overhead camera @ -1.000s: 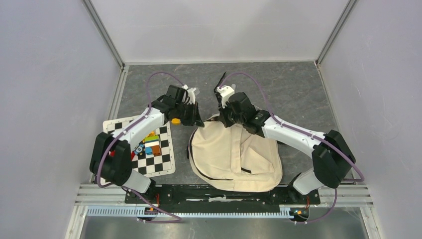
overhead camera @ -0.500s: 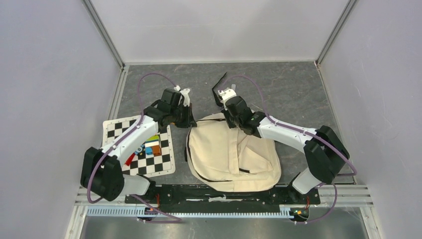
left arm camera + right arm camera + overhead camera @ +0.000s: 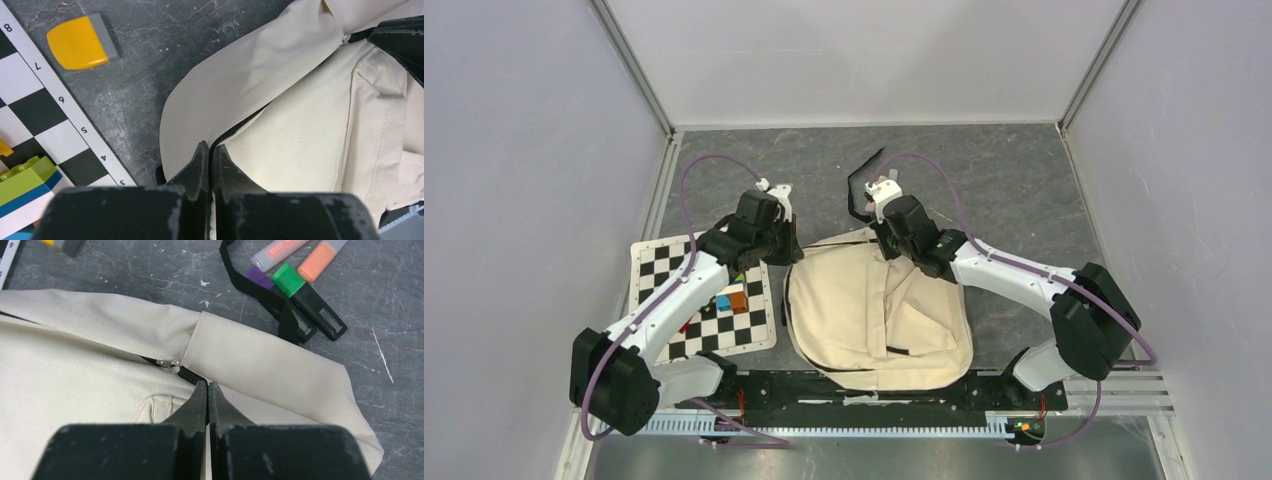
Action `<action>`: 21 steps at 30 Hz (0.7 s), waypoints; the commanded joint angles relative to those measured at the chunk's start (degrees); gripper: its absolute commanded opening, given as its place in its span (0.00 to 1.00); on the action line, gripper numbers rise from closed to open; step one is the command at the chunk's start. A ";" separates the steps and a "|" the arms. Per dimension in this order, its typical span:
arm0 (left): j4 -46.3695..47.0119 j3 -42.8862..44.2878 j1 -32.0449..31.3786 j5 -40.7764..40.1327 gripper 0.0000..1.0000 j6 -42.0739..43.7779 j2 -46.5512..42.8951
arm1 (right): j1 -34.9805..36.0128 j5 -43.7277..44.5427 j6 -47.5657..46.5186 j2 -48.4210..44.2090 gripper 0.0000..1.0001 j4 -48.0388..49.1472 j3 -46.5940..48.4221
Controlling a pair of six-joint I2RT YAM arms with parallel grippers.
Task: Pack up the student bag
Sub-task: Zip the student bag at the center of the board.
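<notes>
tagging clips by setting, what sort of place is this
Probably a robotics lab test cell: plain grey walls with metal framing enclose the table, the left arm and right arm are bolted to a rail at its near edge, and a numbered checkered mat lies beside the student bag.

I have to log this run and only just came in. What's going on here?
Both arms are at the far edge of the student bag. The left gripper is shut on its zippered edge, the right gripper on the zipper line beside the zipper pull. The highlighters beyond the bag and the blocks on the checkered mat lie unpacked.
</notes>
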 commanded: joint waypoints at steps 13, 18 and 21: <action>-1.69 2.92 -2.89 6.53 0.79 6.44 -12.24 | -1.54 -10.68 -13.55 -19.89 0.90 -11.06 -4.69; 0.21 1.11 -15.53 2.34 0.77 -1.59 -10.13 | -1.56 -18.72 -12.18 -27.86 0.88 -12.52 -12.44; 2.55 0.24 -21.72 -1.06 0.76 -8.96 -7.14 | -1.40 -22.91 -9.28 -31.40 0.83 -13.00 -15.60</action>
